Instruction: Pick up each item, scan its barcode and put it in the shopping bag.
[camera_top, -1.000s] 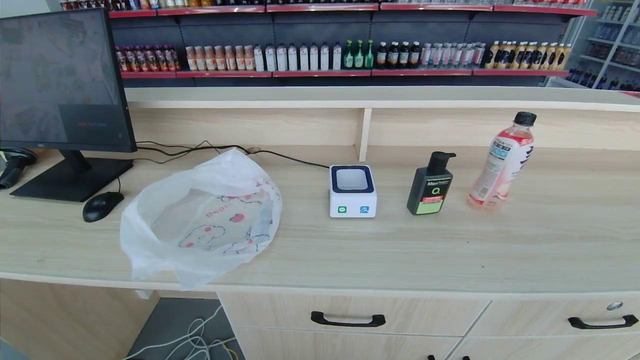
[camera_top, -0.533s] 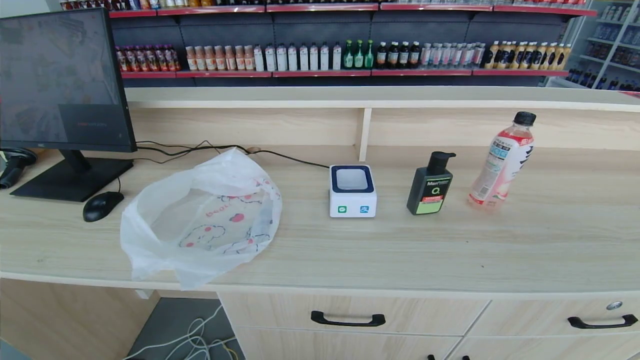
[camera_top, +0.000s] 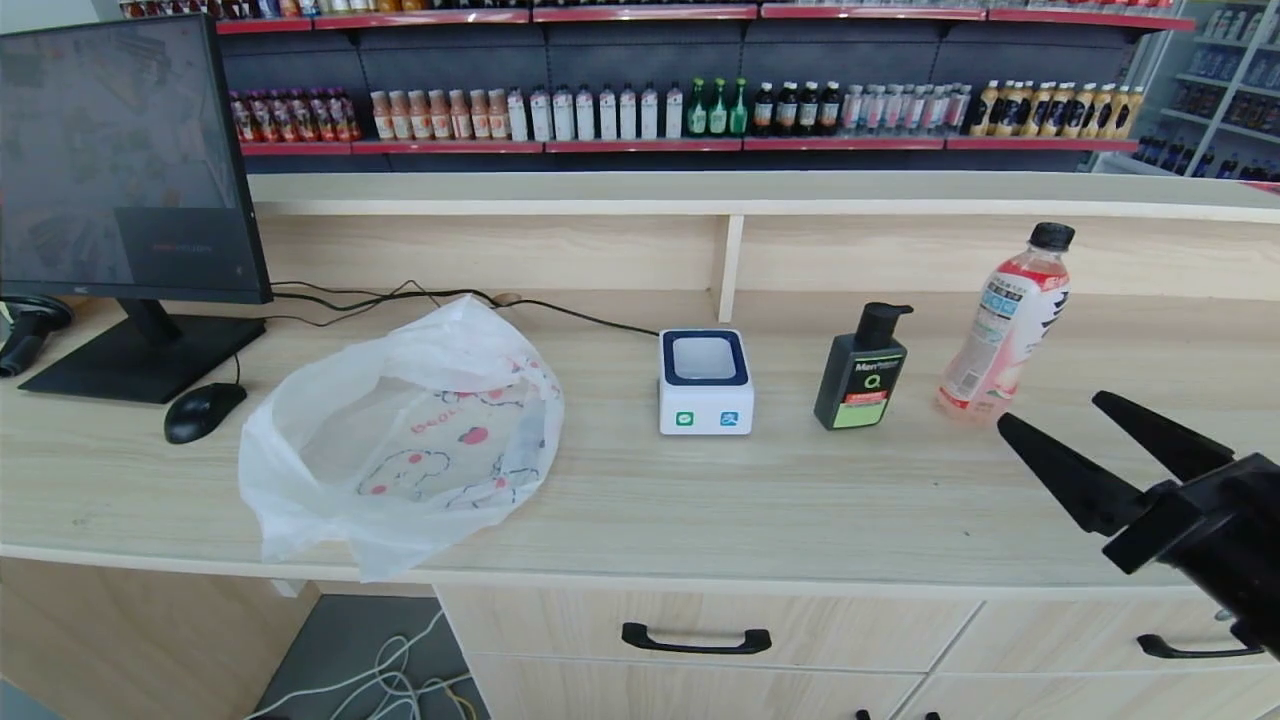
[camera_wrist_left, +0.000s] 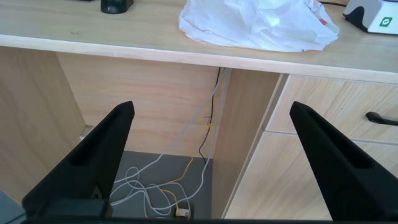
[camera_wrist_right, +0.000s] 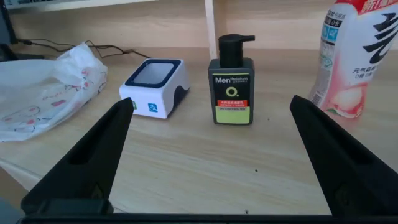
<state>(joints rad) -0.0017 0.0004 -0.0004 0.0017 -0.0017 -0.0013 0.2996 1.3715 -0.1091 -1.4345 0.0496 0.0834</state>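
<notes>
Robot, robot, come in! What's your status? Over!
Both grippers open: right gripper by the pink drink bottle, left gripper low, below the counter edge. That and the pump bottle stand beside the scanner, not bagged. Nothing blocking them. Over.

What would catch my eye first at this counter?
Probably the black right gripper, wide open, at the right end of the counter near the pink drink bottle. Then the dark pump bottle beside the white scanner, and the crumpled shopping bag to its left.

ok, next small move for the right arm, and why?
Probably advance the right gripper toward the pump bottle: its fingers are open, and the right wrist view frames that upright bottle between them, the drink bottle off to one side.
</notes>
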